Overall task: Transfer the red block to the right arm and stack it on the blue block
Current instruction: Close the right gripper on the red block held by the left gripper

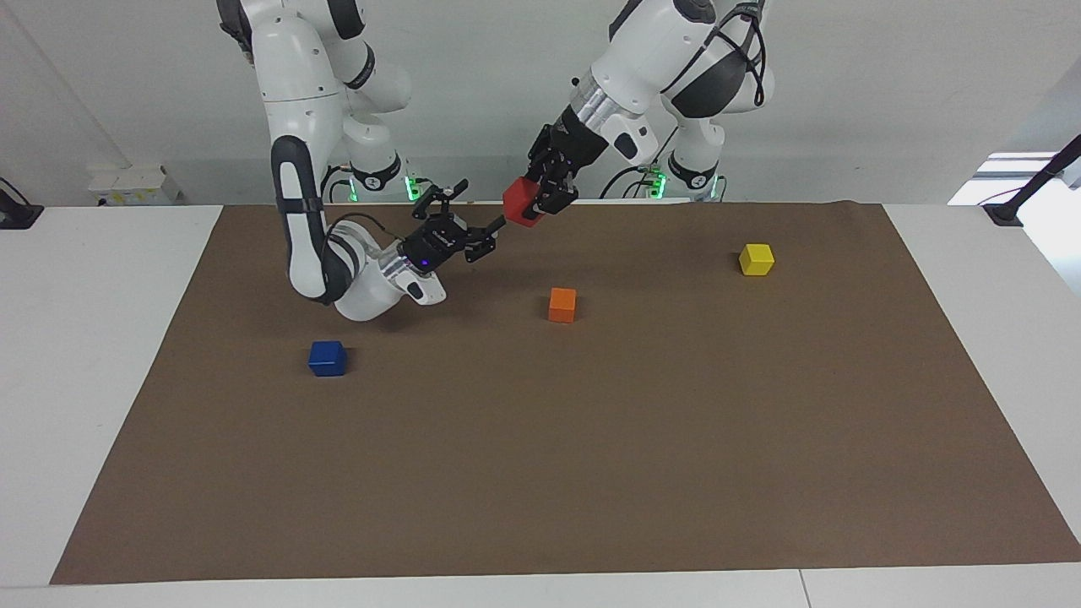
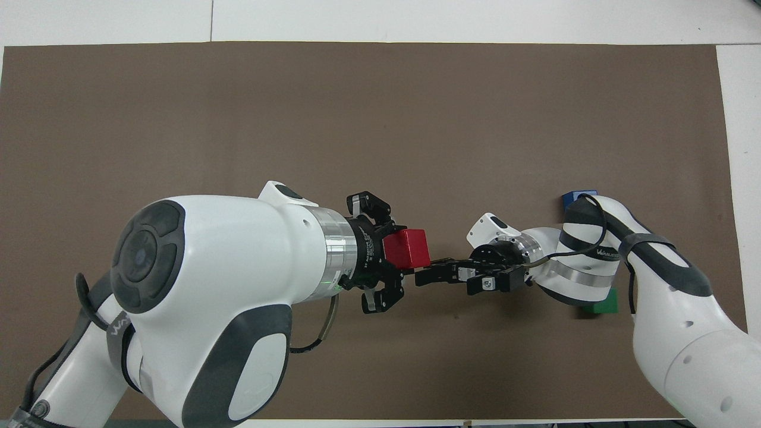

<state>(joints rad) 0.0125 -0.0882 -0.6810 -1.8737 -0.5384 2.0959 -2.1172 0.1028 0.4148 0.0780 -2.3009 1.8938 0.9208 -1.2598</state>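
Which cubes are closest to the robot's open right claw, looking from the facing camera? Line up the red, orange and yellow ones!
From the right gripper:
1. Red block, held up by the left gripper, just beside it.
2. Orange cube, mid-table.
3. Yellow cube, toward the left arm's end.

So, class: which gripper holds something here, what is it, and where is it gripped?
The left gripper holds the red block in the air, fingers on two opposite faces. The right gripper, open just beside it, holds nothing.
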